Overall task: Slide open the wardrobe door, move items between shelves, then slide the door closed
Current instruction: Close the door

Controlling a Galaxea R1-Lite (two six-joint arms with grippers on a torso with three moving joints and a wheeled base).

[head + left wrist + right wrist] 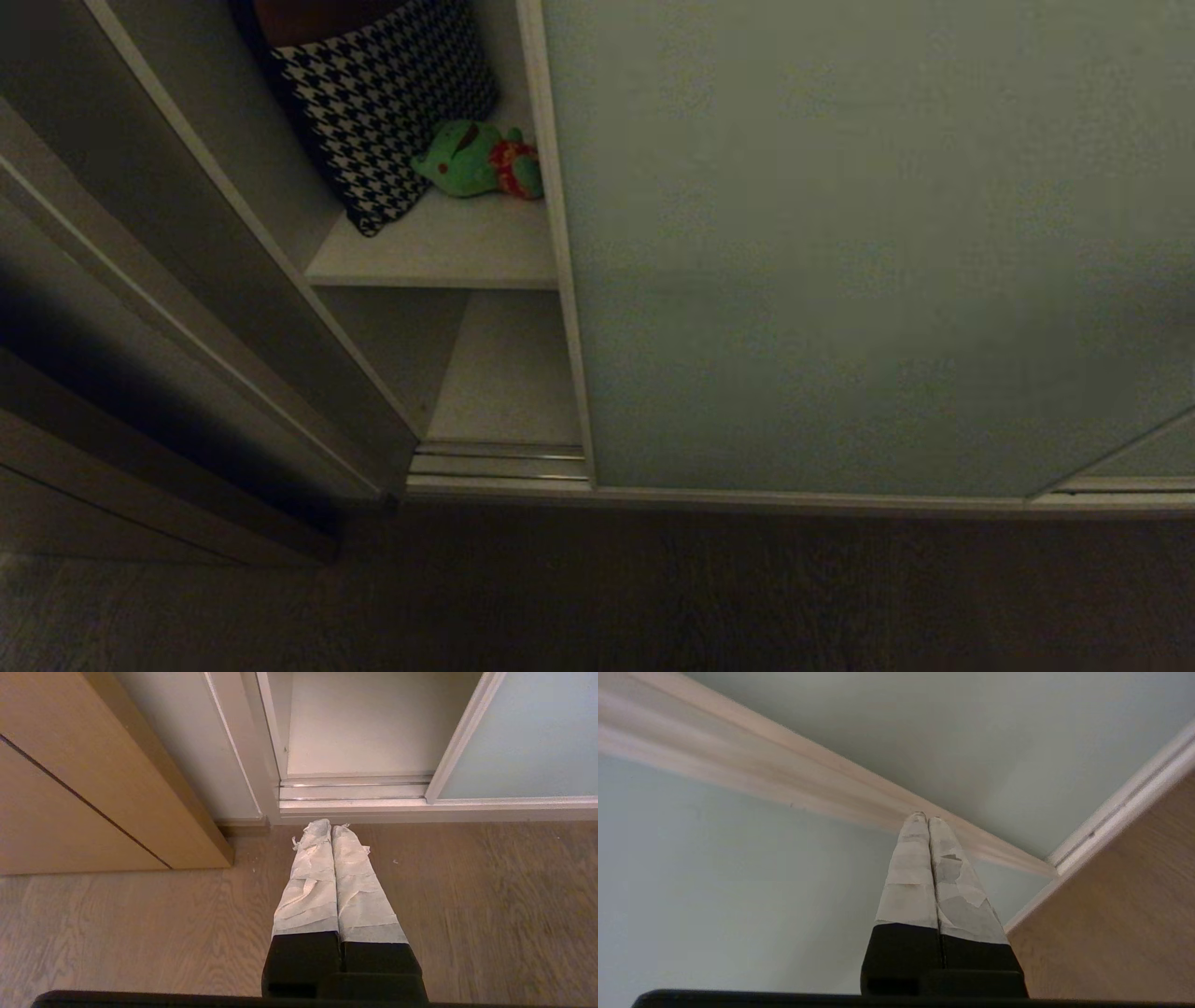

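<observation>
The sliding wardrobe door (pixel 868 252) fills most of the head view as a pale grey-green panel, its off-white frame edge standing just right of a narrow gap that leaves part of the wardrobe interior exposed. Neither arm shows in that view. In the right wrist view the right gripper (pixel 927 817) has its two tape-wrapped fingers pressed flat together with nothing between them, and their tips point at a pale frame strip (pixel 794 779) that runs between two grey-green panels — whether they touch it I cannot tell. The left gripper (pixel 327 826) is likewise closed and empty, hanging low over the wooden floor (pixel 467 905) just in front of the bottom track (pixel 355 791), well apart from the toy. One plush toy (pixel 478 161) is visible — green with a red spot — lying on the upper shelf (pixel 439 252) beside the door's edge. One black-and-white houndstooth cushion (pixel 383 103) leans on the same shelf, touching the toy. Two shelves can be counted: the upper holds the toy and cushion, and the visible part of the lower shelf (pixel 509 373) holds nothing. Brown wooden panelling (pixel 70 774) stands left of the opening.
</observation>
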